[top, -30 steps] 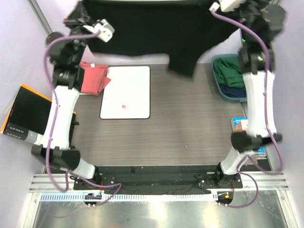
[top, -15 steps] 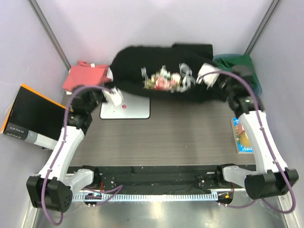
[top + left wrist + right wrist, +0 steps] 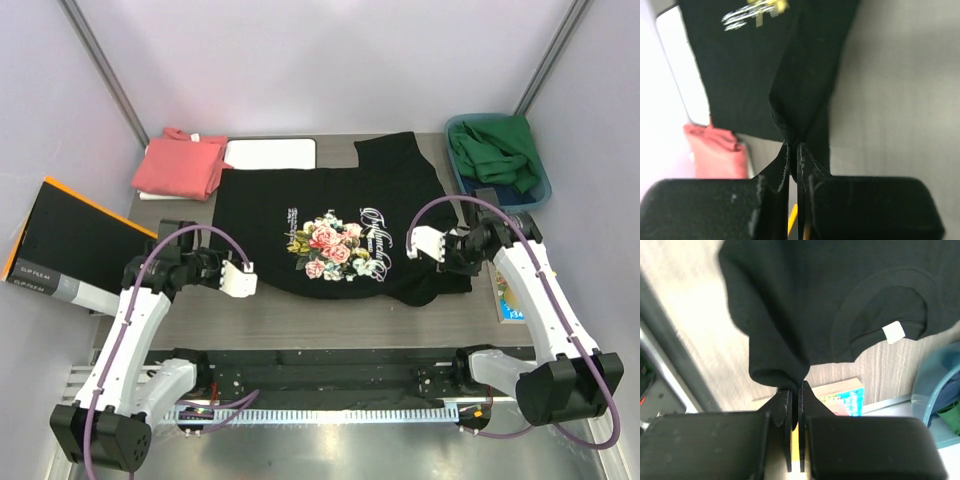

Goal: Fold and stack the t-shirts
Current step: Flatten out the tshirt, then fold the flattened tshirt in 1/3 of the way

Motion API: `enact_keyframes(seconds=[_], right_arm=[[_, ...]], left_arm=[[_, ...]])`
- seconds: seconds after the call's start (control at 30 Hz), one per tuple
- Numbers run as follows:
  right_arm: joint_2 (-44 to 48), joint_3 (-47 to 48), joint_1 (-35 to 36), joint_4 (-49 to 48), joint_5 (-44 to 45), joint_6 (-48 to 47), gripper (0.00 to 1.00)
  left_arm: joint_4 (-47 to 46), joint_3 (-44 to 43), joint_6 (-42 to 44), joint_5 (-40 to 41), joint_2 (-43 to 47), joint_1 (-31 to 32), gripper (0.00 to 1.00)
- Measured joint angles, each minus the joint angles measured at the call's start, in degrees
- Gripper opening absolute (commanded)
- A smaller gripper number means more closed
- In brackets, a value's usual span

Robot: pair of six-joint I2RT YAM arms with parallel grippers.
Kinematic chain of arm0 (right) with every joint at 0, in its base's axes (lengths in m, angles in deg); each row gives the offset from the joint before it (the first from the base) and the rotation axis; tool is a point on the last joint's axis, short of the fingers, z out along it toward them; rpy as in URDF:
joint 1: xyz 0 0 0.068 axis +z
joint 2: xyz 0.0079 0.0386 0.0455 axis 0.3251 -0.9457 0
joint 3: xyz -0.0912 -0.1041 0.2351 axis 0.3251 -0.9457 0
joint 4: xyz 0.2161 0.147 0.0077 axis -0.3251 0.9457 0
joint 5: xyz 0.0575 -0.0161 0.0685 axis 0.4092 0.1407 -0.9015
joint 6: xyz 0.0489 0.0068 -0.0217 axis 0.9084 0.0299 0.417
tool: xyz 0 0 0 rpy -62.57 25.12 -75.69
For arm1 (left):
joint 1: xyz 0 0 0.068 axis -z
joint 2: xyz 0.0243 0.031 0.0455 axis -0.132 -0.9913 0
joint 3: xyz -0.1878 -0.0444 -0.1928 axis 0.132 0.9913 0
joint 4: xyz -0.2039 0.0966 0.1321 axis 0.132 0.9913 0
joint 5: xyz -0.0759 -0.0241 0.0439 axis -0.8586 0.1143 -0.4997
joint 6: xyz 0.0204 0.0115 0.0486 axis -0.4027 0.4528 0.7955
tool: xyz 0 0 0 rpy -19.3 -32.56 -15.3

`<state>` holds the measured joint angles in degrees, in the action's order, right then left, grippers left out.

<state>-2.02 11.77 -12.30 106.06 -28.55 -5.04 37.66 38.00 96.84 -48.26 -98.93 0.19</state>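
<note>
Top view, table (image 3: 330,305) as the clock face, arm bases at 6.

- Black t-shirt (image 3: 340,215): lies spread at centre, flower print and white script facing up. Its 11 o'clock edge overlaps the white board (image 3: 272,152).
- Left gripper (image 3: 241,281): at 8 o'clock of the shirt, jaws closed down on a bunched fold of black cloth at the shirt's edge. The wrist view shows the fabric pinched between the fingertips.
- Right gripper (image 3: 428,244): at 3 to 4 o'clock of the shirt, jaws likewise clamped on a gathered bit of black cloth. Its wrist view shows the collar with its white label just beyond.
- Pink t-shirt (image 3: 180,163): folded, at 10 o'clock, touching the board's left end.
- Blue bin (image 3: 541,187): at 2 o'clock, holding green cloth (image 3: 495,150).
- Black box (image 3: 62,240): at 9 o'clock, on the table at its left edge.
</note>
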Motion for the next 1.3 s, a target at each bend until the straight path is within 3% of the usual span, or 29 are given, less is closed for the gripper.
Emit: enact_keyframes(seconds=[0.23, 0.4, 0.6, 0.9, 1.3], right_arm=[[0.5, 1.6, 0.0, 6.3, 0.1, -5.4, 0.01], [2.8, 0.9, 0.0, 6.9, -0.6, -6.5, 0.01], [2.9, -2.1, 0.0, -0.9, 0.5, -4.0, 0.01], [-9.8, -0.5, -0.7, -16.1, 4.7, 0.5, 0.01], [-16.2, 1.7, -1.9, -26.8, 6.6, 1.7, 0.02]], left_arm=[[15.5, -2.0, 4.8, -2.8, 0.2, 0.0, 0.0], [19.3, -1.8, 5.7, -3.9, 1.3, 0.0, 0.0], [11.7, 0.1, 2.9, -2.9, -0.6, 0.0, 0.0], [-5.5, 1.8, -2.8, 1.4, -10.1, 0.0, 0.0], [-12.4, 2.9, -3.8, 4.9, -14.2, -1.1, 0.0]])
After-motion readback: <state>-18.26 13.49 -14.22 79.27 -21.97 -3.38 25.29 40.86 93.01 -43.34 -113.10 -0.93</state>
